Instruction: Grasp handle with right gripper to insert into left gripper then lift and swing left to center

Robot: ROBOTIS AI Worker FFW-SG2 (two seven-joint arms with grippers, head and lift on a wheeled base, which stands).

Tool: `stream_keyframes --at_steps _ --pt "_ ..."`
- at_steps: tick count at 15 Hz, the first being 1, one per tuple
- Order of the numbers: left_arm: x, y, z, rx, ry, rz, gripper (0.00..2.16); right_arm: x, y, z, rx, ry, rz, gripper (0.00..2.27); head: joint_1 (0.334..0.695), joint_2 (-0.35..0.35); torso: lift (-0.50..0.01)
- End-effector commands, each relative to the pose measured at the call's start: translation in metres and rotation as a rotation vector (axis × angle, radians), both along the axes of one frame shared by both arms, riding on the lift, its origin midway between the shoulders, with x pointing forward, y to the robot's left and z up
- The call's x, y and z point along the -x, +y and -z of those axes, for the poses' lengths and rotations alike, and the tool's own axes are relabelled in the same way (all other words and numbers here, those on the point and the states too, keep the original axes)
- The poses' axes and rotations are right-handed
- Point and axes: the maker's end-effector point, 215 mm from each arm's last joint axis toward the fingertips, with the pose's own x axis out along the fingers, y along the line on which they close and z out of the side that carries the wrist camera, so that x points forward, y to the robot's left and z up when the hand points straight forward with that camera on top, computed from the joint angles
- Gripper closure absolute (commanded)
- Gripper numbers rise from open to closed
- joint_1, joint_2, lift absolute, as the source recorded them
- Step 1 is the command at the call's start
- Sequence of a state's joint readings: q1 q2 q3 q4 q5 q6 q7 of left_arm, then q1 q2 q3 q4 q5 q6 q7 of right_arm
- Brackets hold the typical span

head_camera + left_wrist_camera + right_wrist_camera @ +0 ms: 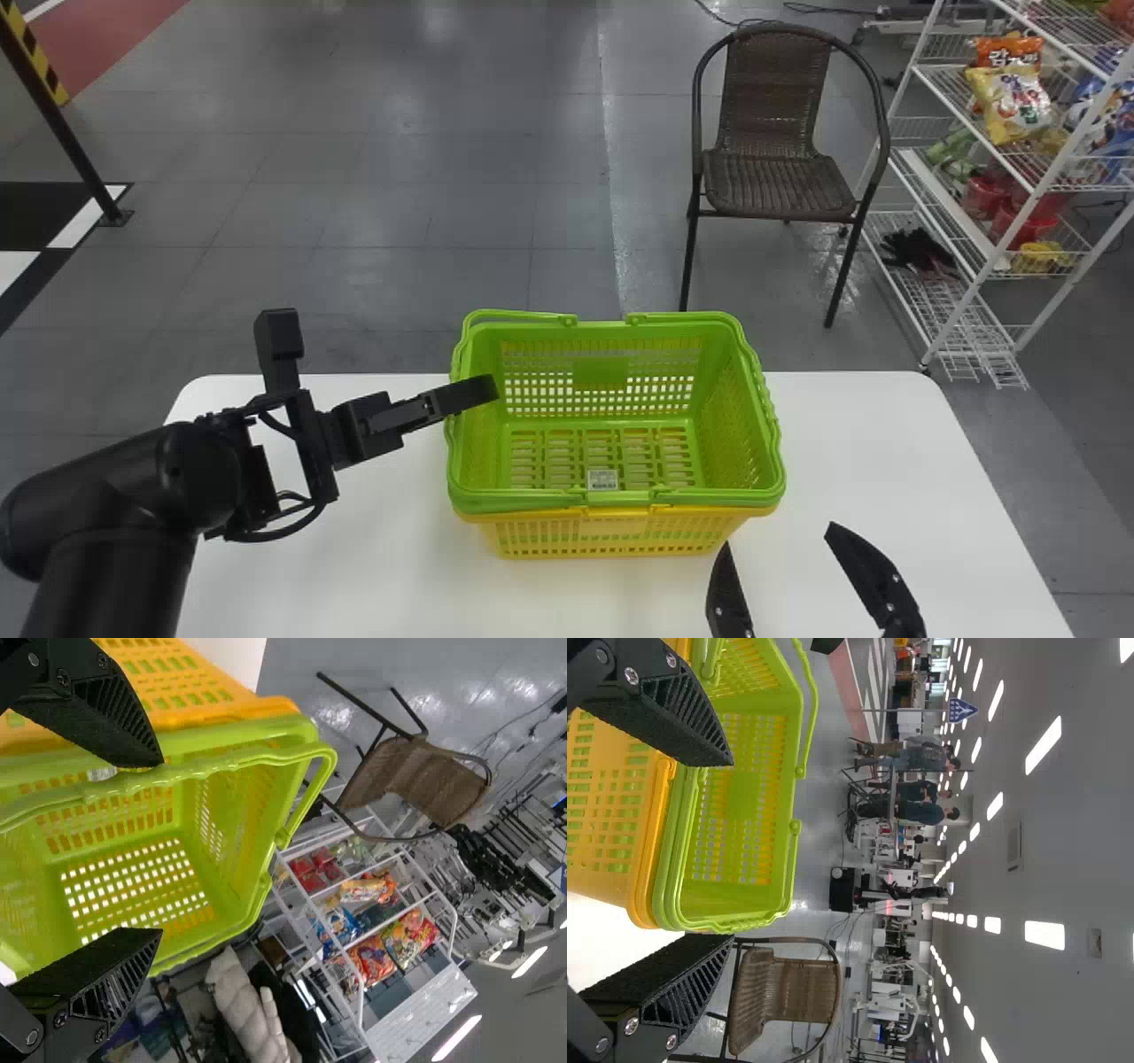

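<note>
The left gripper [478, 390] points at the green basket's left rim. Seen from its wrist, the left gripper [162, 846] is open, with its fingers apart over the basket. Near the front edge, right of the baskets, the right gripper [780, 536] stands open, one fingertip close to the yellow basket's front right corner. The right gripper [733, 849] holds nothing between its spread fingers. An empty green basket [602, 372] is nested in a yellow basket [611, 536] on the white table. The green handle [204, 773] lies folded down along the rim.
The white table [850, 443] extends on both sides of the baskets. Beyond its far edge stands a brown wicker chair [780, 168]. A white wire shelf [983, 266] with snack bags is at the far right.
</note>
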State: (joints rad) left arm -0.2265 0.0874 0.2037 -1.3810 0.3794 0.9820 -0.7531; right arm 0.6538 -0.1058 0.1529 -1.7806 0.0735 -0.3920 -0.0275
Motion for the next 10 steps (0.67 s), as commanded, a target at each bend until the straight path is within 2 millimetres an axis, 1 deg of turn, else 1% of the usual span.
stream_keyframes --at_steps 1,3,6,10 --pt "0.000 -0.004 -0.009 0.016 -0.003 0.010 0.15 -0.001 -0.001 -0.001 -0.001 -0.005 0.001 0.12 0.695 -0.009 0.000" --pt "-0.004 -0.007 -0.017 0.024 -0.012 0.015 0.15 -0.001 -0.002 -0.001 0.000 -0.004 0.002 0.12 0.695 -0.013 0.000" --pt "-0.005 -0.014 -0.027 0.037 -0.011 0.040 0.15 -0.001 -0.003 -0.001 0.000 -0.005 0.006 0.12 0.695 -0.021 0.000" --pt "-0.007 -0.025 -0.038 0.041 -0.020 0.066 0.15 -0.006 -0.017 -0.004 0.004 -0.022 0.029 0.12 0.695 -0.036 0.000"
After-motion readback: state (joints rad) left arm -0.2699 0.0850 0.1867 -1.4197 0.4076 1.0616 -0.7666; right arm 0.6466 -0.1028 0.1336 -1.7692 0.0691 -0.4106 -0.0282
